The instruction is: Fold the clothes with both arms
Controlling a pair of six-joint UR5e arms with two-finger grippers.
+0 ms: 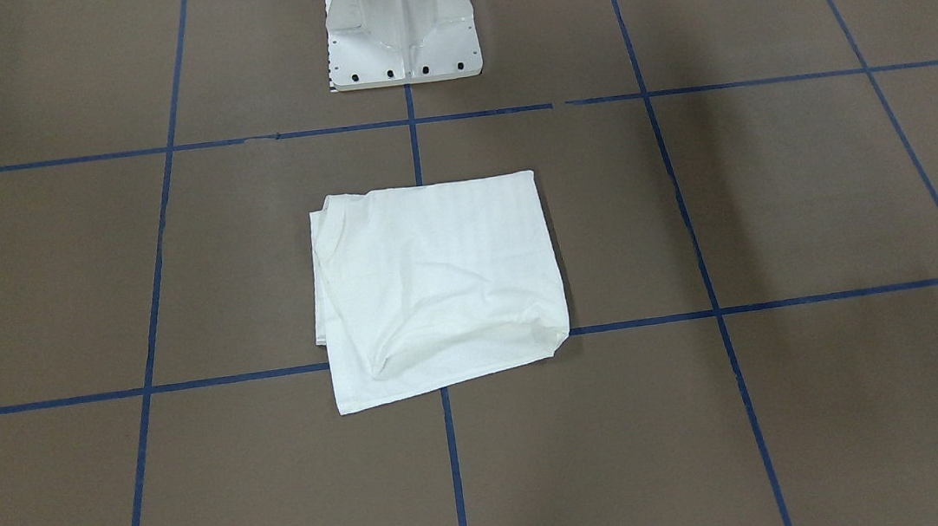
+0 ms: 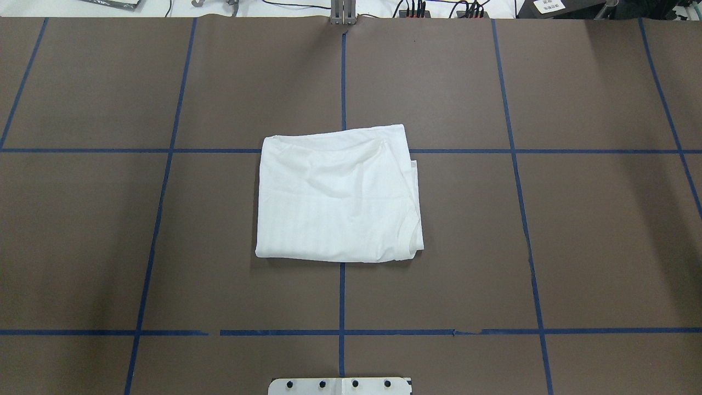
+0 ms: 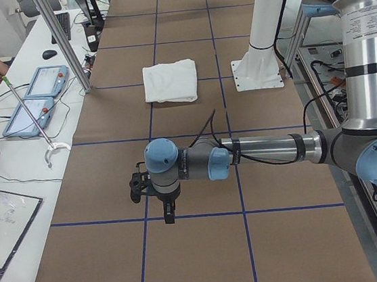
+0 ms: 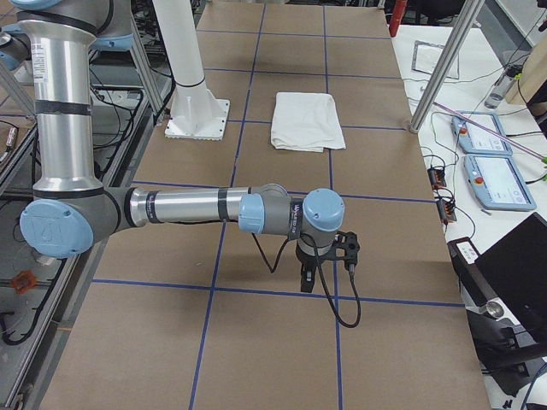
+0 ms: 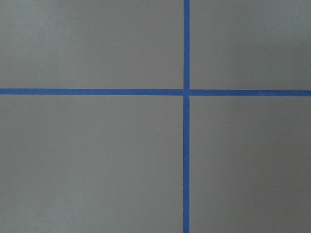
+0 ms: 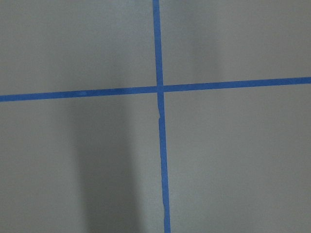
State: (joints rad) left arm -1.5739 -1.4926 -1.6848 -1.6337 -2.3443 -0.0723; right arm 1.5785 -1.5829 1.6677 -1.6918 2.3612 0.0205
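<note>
From the operators' side, the white T-shirt (image 1: 436, 284) lies in a rough rectangle near the middle of the brown surface (image 1: 777, 204). It covers a crossing of the blue tape lines (image 1: 670, 189), near the white pedestal (image 1: 401, 35) but not touching it. Its nearest corner sits a little skewed, and a soft ridge runs across the top layer. Nothing reaches over it.

From above, a plain under layer peeks out along the robot's right edge, where the layers are stacked. I'd say the folding is as good as done, bar perhaps a tidy-up of that loose edge.

From the left end, the left arm (image 3: 264, 151) stretches low over bare surface, well apart from the shirt and pointing downward. I cannot tell whether the left arm's fingers (image 3: 169, 213) are apart or together, but no cloth hangs from them.

From the right end, the right arm (image 4: 188, 207) mirrors it, just as far from the shirt. I cannot tell the state of the right arm's fingers (image 4: 305, 278) either.

Both wrist cameras show only brown surface and a tape cross. That fits arms parked wide, likely to leave the shirt clear.
</note>
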